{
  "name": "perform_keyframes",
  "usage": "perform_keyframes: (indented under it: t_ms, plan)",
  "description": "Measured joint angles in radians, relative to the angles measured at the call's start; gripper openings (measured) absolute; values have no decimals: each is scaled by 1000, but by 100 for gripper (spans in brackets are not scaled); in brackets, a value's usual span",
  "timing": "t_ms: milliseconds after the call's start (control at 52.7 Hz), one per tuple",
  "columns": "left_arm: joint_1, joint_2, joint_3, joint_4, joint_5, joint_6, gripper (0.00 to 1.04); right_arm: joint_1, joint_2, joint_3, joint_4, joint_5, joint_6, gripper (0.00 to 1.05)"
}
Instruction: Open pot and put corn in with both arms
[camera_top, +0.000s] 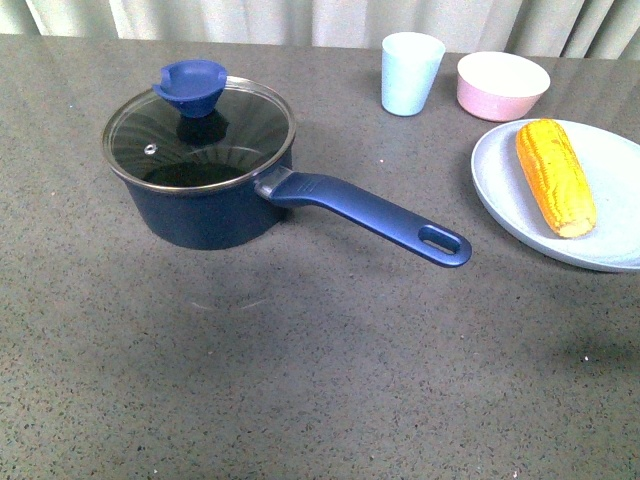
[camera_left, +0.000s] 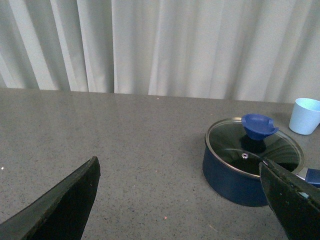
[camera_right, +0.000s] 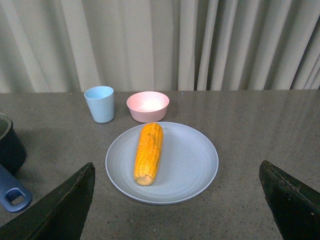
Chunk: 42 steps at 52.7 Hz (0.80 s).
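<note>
**Pot lidded on the left, corn on its plate on the right, both claws wide open and empty**

The left gripper (camera_left: 178, 164) shows only in its own wrist view. Its two dark fingers (camera_left: 65, 205) are spread far apart with nothing between them but bare table (camera_top: 300, 380). The pot (camera_top: 200, 215) stands ahead of it, off to one side of the gap. One fingertip overlaps the pot's near rim in the picture, though whether they touch cannot be told.

In the front view, which shows neither arm, the pot stands at the left of the table. The glass lid (camera_top: 200, 135) is seated on it, and the lid's blue knob (camera_top: 190, 85) sits towards the far side. Through the glass the inside looks dark, and no contents can be made out. The long blue handle (camera_top: 370, 212) runs rightwards and towards the camera, its holed end near the plate's rim.

Further right, at the back of the table, an upright pale blue cup (camera_top: 410, 72) stands just beside a pink bowl (camera_top: 502, 85). The bowl is empty; what the cup holds cannot be seen.

At the far right lies a pale blue plate (camera_top: 610, 200), and the corn (camera_top: 555, 175) lies lengthwise on it. Nothing else is on the plate.

The right gripper (camera_right: 176, 167) is likewise spread wide and holds nothing. The corn lies ahead of the gap between its fingers and apart from them. The cup and bowl stand beyond the plate.
</note>
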Motion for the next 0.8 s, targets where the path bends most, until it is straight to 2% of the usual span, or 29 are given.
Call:
perform_keyframes:
  t_ms: [417, 474, 512, 607, 645, 797]
  plan:
    - [0, 0, 0, 0, -1, 0, 96, 0, 0, 0, 0, 0, 0, 96]
    - [-47, 115, 79, -196, -171, -29, 96, 0, 0, 0, 0, 1, 0, 96]
    - [-44, 236, 120, -246, -223, -33, 96, 0, 0, 0, 0, -1, 0, 96]
    - [-9, 430, 146, -138, -192, -26, 96, 0, 0, 0, 0, -1, 0, 96]
    - [0, 522, 163, -51, -177, -22, 96, 0, 0, 0, 0, 0, 0, 96]
    - [-9, 788, 224, 216, -140, -16, 96, 0, 0, 0, 0, 0, 0, 96]
